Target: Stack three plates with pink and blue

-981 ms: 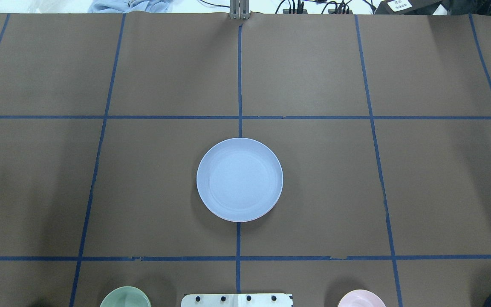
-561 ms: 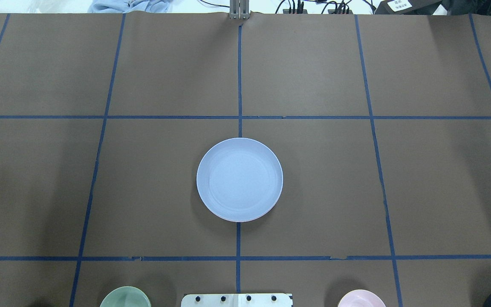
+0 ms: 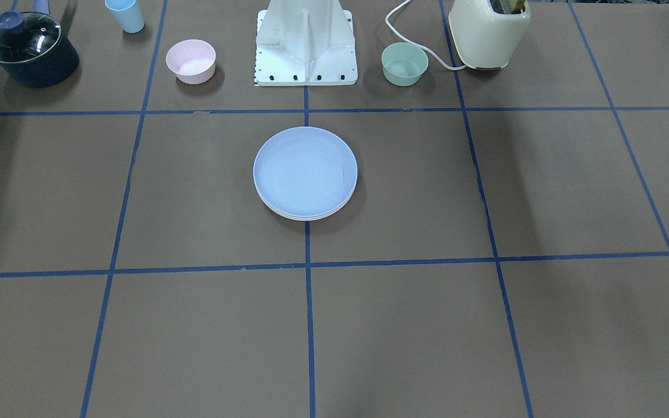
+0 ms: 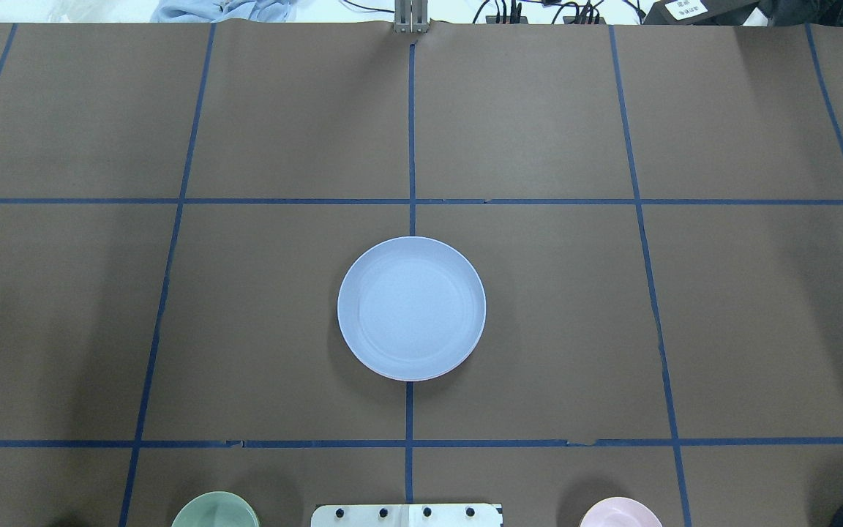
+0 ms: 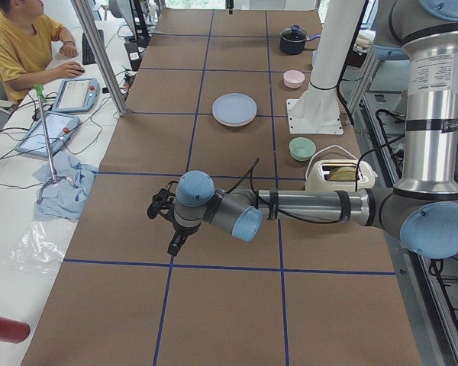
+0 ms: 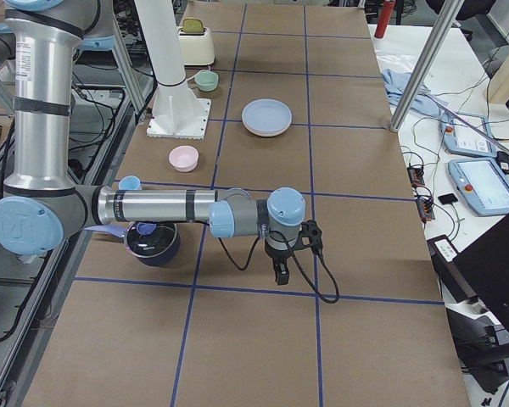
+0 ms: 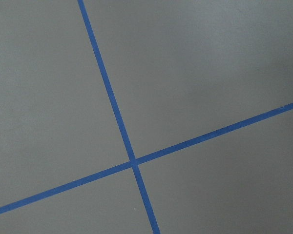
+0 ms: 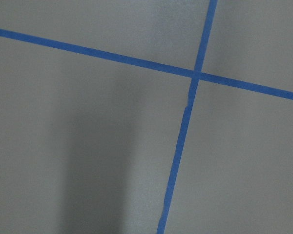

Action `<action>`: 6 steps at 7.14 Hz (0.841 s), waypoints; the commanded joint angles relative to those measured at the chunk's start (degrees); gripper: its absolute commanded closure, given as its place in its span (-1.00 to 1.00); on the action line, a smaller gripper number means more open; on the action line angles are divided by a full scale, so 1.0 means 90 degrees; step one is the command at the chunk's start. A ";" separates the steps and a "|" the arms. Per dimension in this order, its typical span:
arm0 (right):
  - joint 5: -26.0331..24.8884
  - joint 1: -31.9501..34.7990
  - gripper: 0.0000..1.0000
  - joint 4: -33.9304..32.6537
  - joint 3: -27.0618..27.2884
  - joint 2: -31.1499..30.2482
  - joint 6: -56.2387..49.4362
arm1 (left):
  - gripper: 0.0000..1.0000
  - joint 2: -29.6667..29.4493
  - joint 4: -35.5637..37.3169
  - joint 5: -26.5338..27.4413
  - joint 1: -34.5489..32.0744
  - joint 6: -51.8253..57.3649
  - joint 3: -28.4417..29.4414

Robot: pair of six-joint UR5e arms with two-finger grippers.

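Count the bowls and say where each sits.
2. The pink bowl stands beside the white base on the robot's right; the green bowl on its left, near the toaster. None looks hidden.

even bright light, soft shadows, all views sharp.

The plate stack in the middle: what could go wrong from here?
Probably little. Lower rims peek out under the blue plate, so a bump might slide the stack. The right arm stretches low near the pot, the left arm near the toaster; a careless swing could knock either.
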 commanded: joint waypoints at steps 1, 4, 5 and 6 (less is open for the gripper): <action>0.0020 0.0000 -1.00 0.0000 0.0005 0.0000 0.0004 | -1.00 0.0004 0.0002 0.0000 -0.0009 0.0000 -0.0089; 0.0040 0.0000 -1.00 0.0000 0.0005 0.0000 0.0004 | -1.00 0.0013 0.0012 0.0010 -0.0009 0.0000 -0.0226; 0.0049 0.0000 -1.00 0.0000 -0.0005 0.0000 0.0004 | -1.00 0.0013 0.0012 0.0010 -0.0009 -0.0010 -0.0285; 0.0040 -0.0010 -1.00 0.0000 -0.0043 0.0000 0.0004 | -1.00 0.0013 0.0021 0.0010 -0.0009 -0.0010 -0.0363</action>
